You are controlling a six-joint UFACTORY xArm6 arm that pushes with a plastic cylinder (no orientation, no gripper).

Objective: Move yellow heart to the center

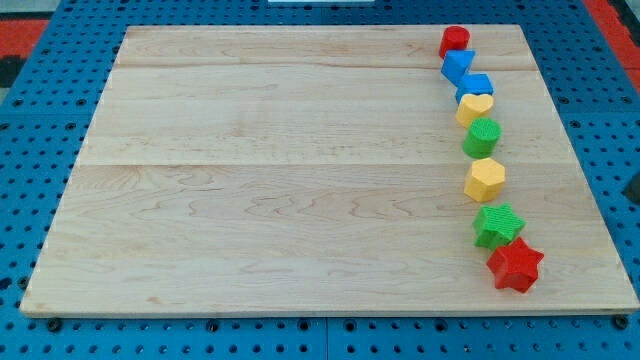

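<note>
The yellow heart (475,108) lies near the view's right on the wooden board (280,170), in a column of blocks. It touches a blue block (476,86) above it and a green round block (482,137) below it. My tip does not show in this view. A dark shape (634,187) sits at the view's right edge; I cannot tell what it is.
The column runs from the view's top down: a red round block (455,41), a blue block (458,65), the second blue block, the yellow heart, the green round block, a yellow hexagon (485,179), a green star (497,224), a red star (515,265).
</note>
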